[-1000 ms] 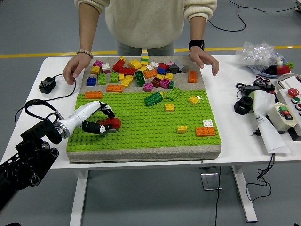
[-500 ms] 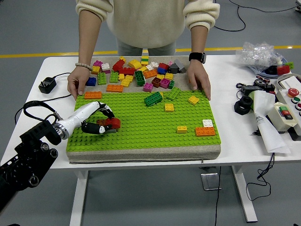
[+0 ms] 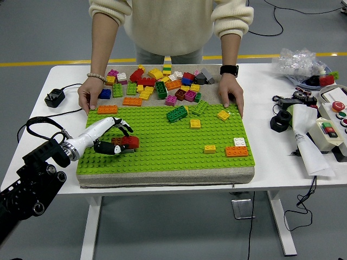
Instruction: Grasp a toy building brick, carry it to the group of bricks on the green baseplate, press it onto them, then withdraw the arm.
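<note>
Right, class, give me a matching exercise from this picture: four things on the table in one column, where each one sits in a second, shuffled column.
Things:
1. red brick
2. black charger
3. orange brick with white brick
4. person's hands

Places:
A. baseplate's near right part
B. on the baseplate's far corners
C. at the robot's left hand
D. table's far left

Pairs: 1-C, 2-D, 3-A, 4-B

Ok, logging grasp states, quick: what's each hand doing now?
Left hand: open around the red brick, on the green baseplate.
Right hand: not in view.
</note>
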